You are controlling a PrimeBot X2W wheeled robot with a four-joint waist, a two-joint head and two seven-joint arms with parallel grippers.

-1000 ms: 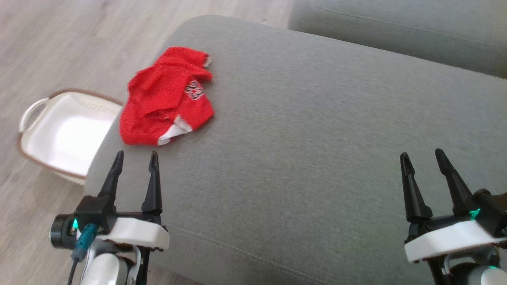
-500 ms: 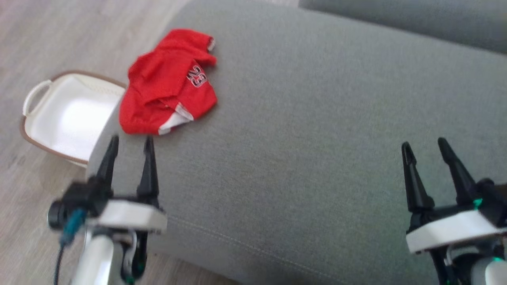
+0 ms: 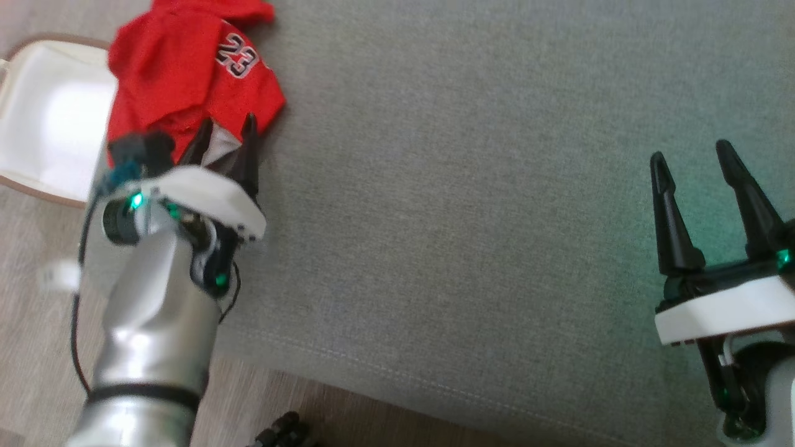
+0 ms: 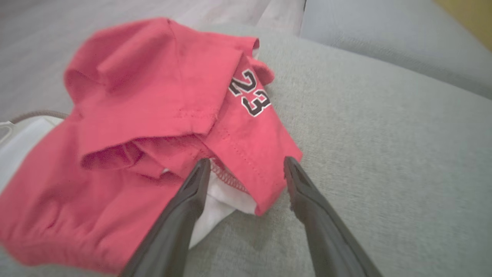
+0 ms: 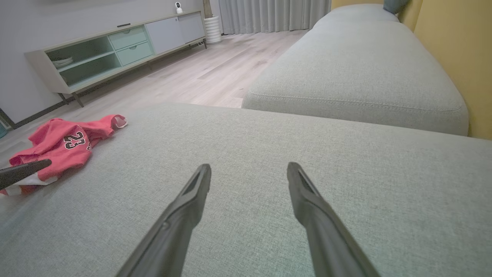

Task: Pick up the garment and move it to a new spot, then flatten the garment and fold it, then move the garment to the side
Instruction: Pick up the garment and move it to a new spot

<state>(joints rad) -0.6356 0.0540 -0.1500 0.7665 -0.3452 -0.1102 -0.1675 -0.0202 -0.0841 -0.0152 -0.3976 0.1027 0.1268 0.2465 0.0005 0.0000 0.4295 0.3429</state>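
From the head, you see the crumpled red garment (image 3: pixel 180 81), soft cloth numbered 23, at the left edge of the grey woven sofa cushion (image 3: pixel 466 217). Your left gripper (image 3: pixel 227 127) is at the garment's near hem. Your right gripper (image 3: pixel 689 155) is over the cushion's right part, spread wide and empty.

Left wrist: the fingers (image 4: pixel 184 207) stand wide, straddling the red-and-white hem and gripping nothing.

Right wrist: the fingers are wide above bare cushion.

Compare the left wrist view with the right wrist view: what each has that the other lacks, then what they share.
Left wrist: the basket, and the garment's white lining between the left gripper's open jaws. Right wrist: the right gripper, open over bare cushion; a cabinet; curtains. Shared: the red garment and both grey cushions.
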